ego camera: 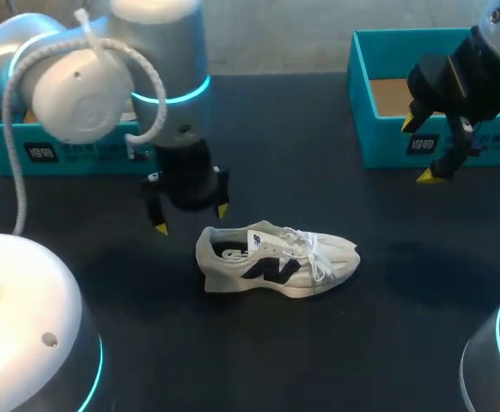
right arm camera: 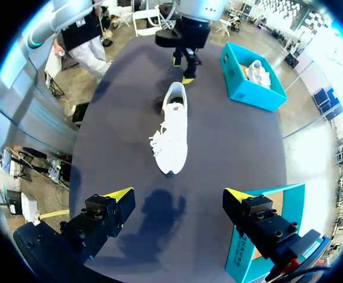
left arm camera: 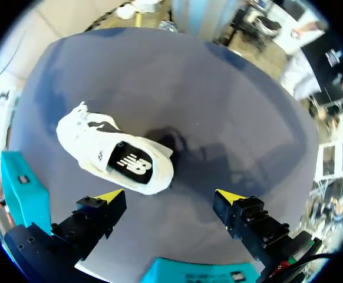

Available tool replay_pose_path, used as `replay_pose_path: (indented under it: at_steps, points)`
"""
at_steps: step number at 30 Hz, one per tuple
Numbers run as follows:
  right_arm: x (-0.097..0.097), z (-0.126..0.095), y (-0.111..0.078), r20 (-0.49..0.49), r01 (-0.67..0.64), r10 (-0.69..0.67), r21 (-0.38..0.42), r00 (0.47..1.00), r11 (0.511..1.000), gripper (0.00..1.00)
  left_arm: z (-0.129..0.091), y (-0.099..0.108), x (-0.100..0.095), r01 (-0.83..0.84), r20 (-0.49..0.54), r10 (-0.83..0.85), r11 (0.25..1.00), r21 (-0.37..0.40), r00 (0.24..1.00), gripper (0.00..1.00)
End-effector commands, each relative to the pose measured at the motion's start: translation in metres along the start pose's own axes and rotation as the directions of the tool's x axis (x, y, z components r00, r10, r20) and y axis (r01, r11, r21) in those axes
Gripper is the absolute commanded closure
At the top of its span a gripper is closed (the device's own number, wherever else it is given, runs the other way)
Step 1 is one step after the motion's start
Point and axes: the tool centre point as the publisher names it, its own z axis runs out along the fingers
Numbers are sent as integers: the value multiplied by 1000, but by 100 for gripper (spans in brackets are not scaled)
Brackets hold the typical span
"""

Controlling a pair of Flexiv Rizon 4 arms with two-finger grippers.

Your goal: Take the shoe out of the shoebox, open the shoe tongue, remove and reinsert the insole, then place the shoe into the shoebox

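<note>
A white shoe [ego camera: 276,260] with a dark side logo lies on its sole mid-table, heel toward my left arm. Its dark insole [left arm camera: 130,164] shows inside the heel opening. My left gripper [ego camera: 190,219] hangs open just above and behind the heel, holding nothing; in its wrist view the shoe [left arm camera: 112,156] lies ahead of the left gripper [left arm camera: 168,194]. My right gripper [ego camera: 416,150] stands open and empty by the front wall of the teal shoebox [ego camera: 362,103] at the back right. From the right gripper [right arm camera: 177,193] the shoe [right arm camera: 172,132] is seen toe-first, well ahead.
A second teal box [ego camera: 61,153] sits at the back left, mostly hidden by my left arm; in the right wrist view this box [right arm camera: 242,88] holds something white. The right shoebox floor is bare cardboard. Dark table surface [ego camera: 405,300] surrounds the shoe.
</note>
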Motion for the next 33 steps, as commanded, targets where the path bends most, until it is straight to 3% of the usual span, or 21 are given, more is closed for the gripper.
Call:
replay_pose_path:
  at_steps: [1,9,17,22,33]
  points:
    - [-3,1,1,-5,-1,1,4,1000,1000,0,-4,8,15,96,213,-105,994,54,971,0]
    - [-3,1,1,-5,-1,1,4,1000,1000,0,-13,19,40,361,306,-406,912,195,861,0]
    - [-3,1,1,-5,-1,1,4,1000,1000,0,-10,15,56,518,312,-561,828,214,767,0]
    - [-3,1,1,-5,-1,1,4,1000,1000,0,-2,19,67,570,304,-622,783,250,722,0]
    - [-3,1,1,-5,-1,1,4,1000,1000,0,21,34,98,595,275,-715,692,409,643,0]
